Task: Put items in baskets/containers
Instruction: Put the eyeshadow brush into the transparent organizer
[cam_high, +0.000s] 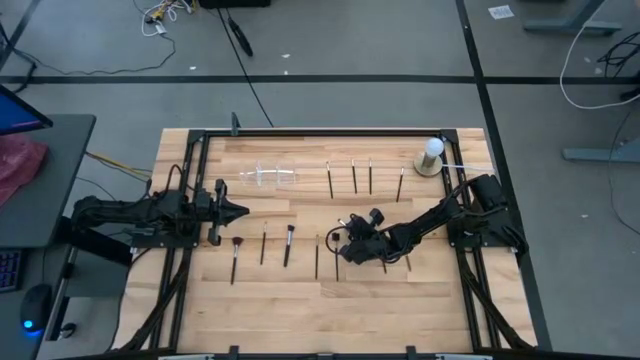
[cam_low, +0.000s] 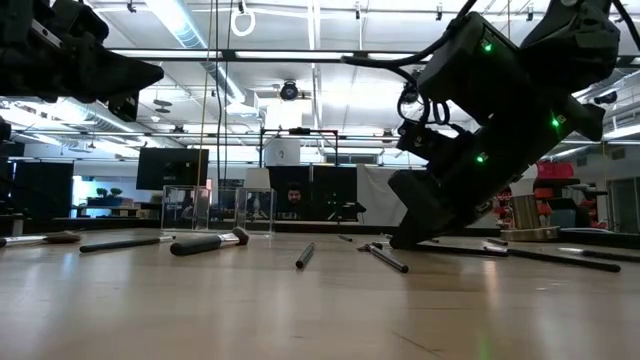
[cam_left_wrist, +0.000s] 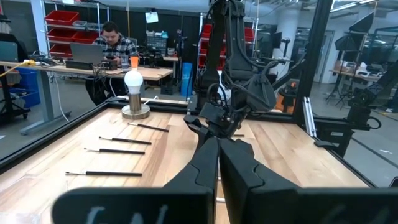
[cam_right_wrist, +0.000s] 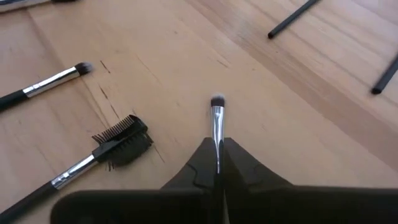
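Several thin dark-handled brushes lie flat on the wooden table in two rows, a far row (cam_high: 353, 176) and a near row (cam_high: 263, 246). The clear plastic holder (cam_high: 268, 176) lies on the table to the left of the far row. My right gripper (cam_right_wrist: 217, 149) is low over the table's middle (cam_high: 340, 240), slanting down, shut on a small brush with a silver ferrule (cam_right_wrist: 217, 115). At the table's left side my left gripper (cam_high: 236, 210) is shut, held level above the wood and touching nothing. My right gripper pinches the small brush between its two fingers just behind the silver ferrule (cam_right_wrist: 217, 134). The fingers slant down from the table's right side and lie along the brush. Its dark bristle tip (cam_right_wrist: 217, 101) sticks out ahead, at the wood; the handle is hidden under the gripper.
A comb-headed brush (cam_right_wrist: 121, 146) and a silver-ferruled brush (cam_right_wrist: 53, 81) lie close beside the held one. A white bulb on a round base (cam_high: 431, 155) stands at the far right. A black frame rail (cam_high: 330, 131) runs round the table. A person sits at a desk beyond it (cam_left_wrist: 115, 40).
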